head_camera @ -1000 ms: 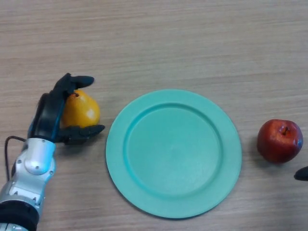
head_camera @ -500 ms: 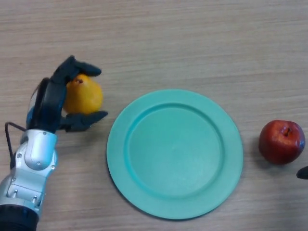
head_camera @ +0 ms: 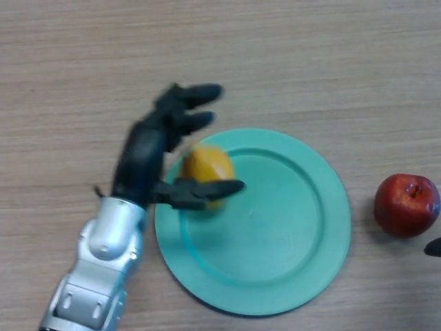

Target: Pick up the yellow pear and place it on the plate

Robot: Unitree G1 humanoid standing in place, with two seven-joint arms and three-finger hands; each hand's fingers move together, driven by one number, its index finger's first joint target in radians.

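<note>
The yellow pear (head_camera: 205, 165) is coming free of my left hand (head_camera: 146, 157), over the left part of the teal plate (head_camera: 289, 227). The thumb (head_camera: 207, 188) crosses the pear's lower side and the fingers (head_camera: 193, 107) stand clear of its far side. I cannot tell whether the pear touches the plate. The left arm comes in from the lower left. Only a black tip of my right hand (head_camera: 434, 248) shows at the right edge.
A red apple (head_camera: 406, 205) stands on the wooden table (head_camera: 289, 62) to the right of the plate, close to the right hand's tip.
My left hand has carried the pear from the table left of the plate rightwards to over the plate's left part. The apple and right hand have stayed put.
</note>
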